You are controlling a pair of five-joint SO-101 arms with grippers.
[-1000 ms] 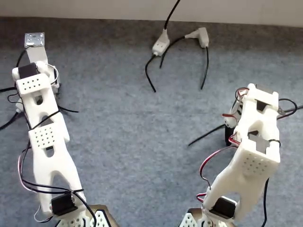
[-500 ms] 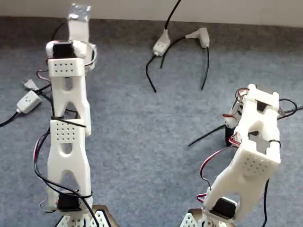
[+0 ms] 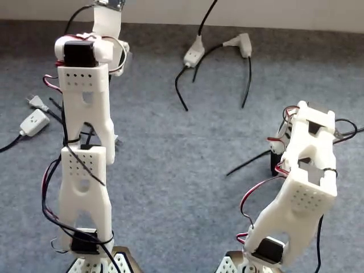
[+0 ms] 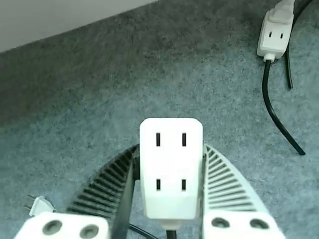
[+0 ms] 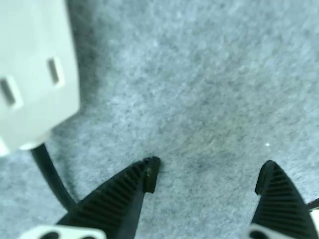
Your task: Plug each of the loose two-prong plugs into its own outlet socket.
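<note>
My left gripper [image 4: 170,149] is shut on a white two-socket outlet block [image 4: 170,169], its fingers pressed on both sides and its cord trailing back. The left arm [image 3: 85,108] stretches toward the far wall. A white outlet [image 3: 193,54] and a white plug [image 3: 240,42], both on black cords, lie far centre; that outlet [image 4: 274,37] lies to the right of the held block. Another outlet [image 3: 34,121] and a small plug [image 3: 35,102] lie at the left. My right gripper [image 5: 207,172] hangs open over bare carpet beside a white connector [image 5: 30,74] with a black cord.
Grey carpet [image 3: 170,148] covers the whole floor, with a pale wall [image 3: 284,11] along the far edge. Loose black cords [image 3: 245,85] trail from the far plugs. The right arm [image 3: 301,187] is folded at the near right, with a black cord [image 3: 247,162] beside it.
The left arm swung from the far left to the right and farther out toward the wall, uncovering the outlet and small plug on the left carpet. The right arm kept still.
</note>
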